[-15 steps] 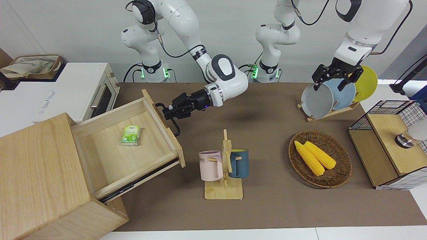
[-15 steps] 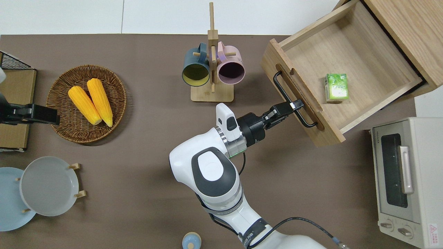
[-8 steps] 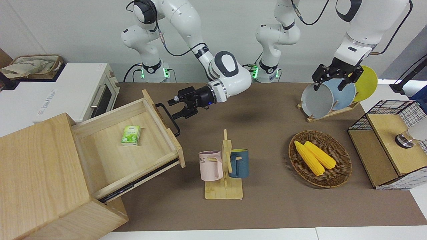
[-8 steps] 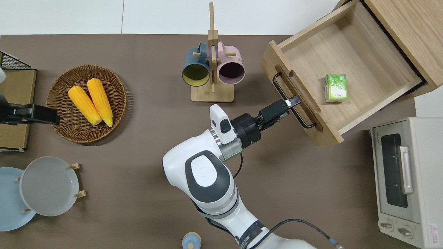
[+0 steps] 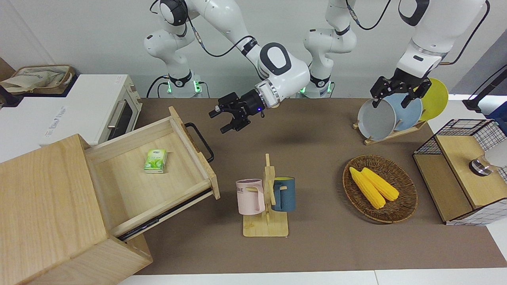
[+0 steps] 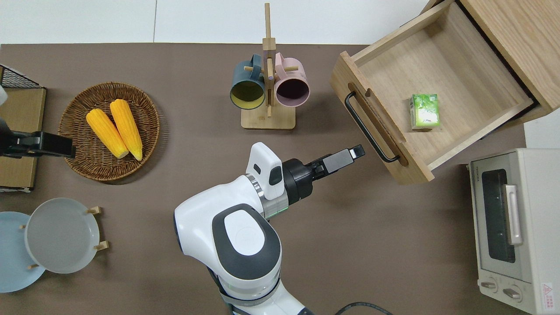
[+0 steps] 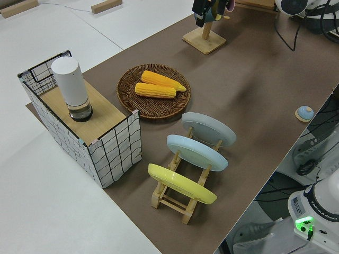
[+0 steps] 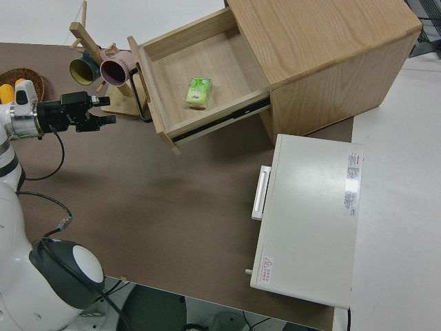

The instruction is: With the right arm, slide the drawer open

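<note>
Hovering over bare brown table (image 6: 393, 227), the right gripper (image 5: 223, 119) has its two black fingers spread apart, and nothing sits between them. In the front view one finger (image 5: 214, 113) points toward the drawer while the other hangs lower; neither touches anything. The overhead view puts the gripper (image 6: 355, 151) just beside the black bar handle (image 6: 371, 132), with a clear gap of table showing between fingertip and bar.

The right arm (image 6: 245, 232) lies stretched low and nearly level, its forearm angled toward the drawer's front, a blue light at the wrist (image 5: 259, 109) in the front view. From the right side view the gripper (image 8: 103, 110) points at the handle (image 8: 141, 93) from the side and is apart from it.

The drawer (image 5: 130, 186) stands pulled well out of the pale wooden box (image 5: 43, 213) at the right arm's end of the table, its front panel facing the mug rack (image 5: 267, 200). A small green packet (image 5: 155, 160) lies on the drawer floor, alone. The white toaster oven (image 6: 512, 227) sits nearer to the robots than the drawer.

The left arm is parked, its gripper (image 5: 398, 97) with fingers apart.
</note>
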